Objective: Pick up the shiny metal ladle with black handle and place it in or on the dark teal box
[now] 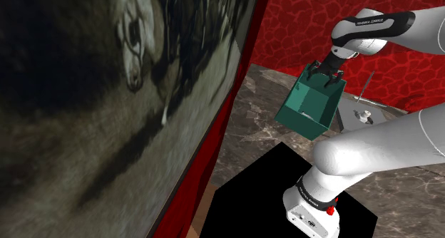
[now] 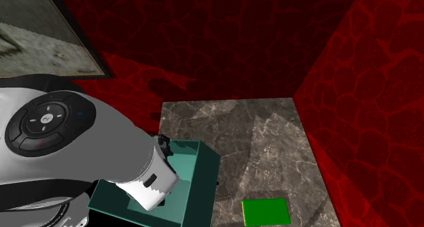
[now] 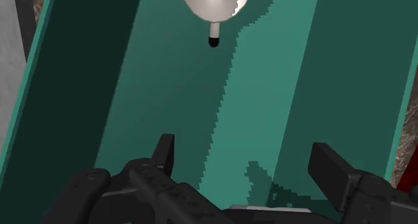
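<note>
The gripper [image 3: 244, 155] hangs over the open mouth of the dark teal box [image 3: 80, 88], its two fingers spread wide with nothing between them. The ladle [image 3: 214, 1] lies inside the box against the floor at its far end, silver bowl showing; the short black stub below it seems to be its handle seen end-on. The box stands toward the marble counter's [image 2: 258, 137] corner at the second exterior view's lower left.
</note>
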Controlling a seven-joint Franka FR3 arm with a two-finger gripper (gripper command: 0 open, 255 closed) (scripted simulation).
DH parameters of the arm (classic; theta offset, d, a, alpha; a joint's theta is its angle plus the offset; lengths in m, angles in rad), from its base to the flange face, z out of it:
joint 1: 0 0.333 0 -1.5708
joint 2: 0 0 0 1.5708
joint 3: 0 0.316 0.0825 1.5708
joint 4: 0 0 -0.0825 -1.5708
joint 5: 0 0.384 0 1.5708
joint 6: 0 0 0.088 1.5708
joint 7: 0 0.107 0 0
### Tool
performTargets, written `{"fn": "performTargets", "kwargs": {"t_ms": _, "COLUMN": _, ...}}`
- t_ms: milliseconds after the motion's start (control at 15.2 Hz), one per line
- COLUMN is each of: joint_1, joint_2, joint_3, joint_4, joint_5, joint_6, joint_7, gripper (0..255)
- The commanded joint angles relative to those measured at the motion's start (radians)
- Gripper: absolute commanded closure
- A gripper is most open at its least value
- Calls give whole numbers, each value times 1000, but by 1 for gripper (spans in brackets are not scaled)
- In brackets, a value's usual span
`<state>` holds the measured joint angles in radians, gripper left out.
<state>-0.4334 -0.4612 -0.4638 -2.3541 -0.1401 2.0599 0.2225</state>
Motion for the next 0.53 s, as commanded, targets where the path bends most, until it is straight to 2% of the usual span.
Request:
{"fn": "performTargets", "kwargs": {"t_ms": 0, "joint_1": -1, "joint_2": -19, "joint_3": 12, "joint_4": 44, "joint_5": -1, "joint_6": -64, "joint_7": 5, "gripper": 0}}
{"fn": "performTargets", "kwargs": {"t_ms": 66, "joint_1": -2, "joint_2": -26, "joint_3": 16, "joint_4": 65, "joint_5": -1, "joint_6": -91, "joint_7": 6, "gripper": 0}}
{"fn": "performTargets", "kwargs": {"t_ms": 462, "joint_1": -2, "joint_2": -26, "joint_3": 16, "joint_4": 65, "joint_5": -1, "joint_6": -91, "joint_7": 6, "gripper": 0}}
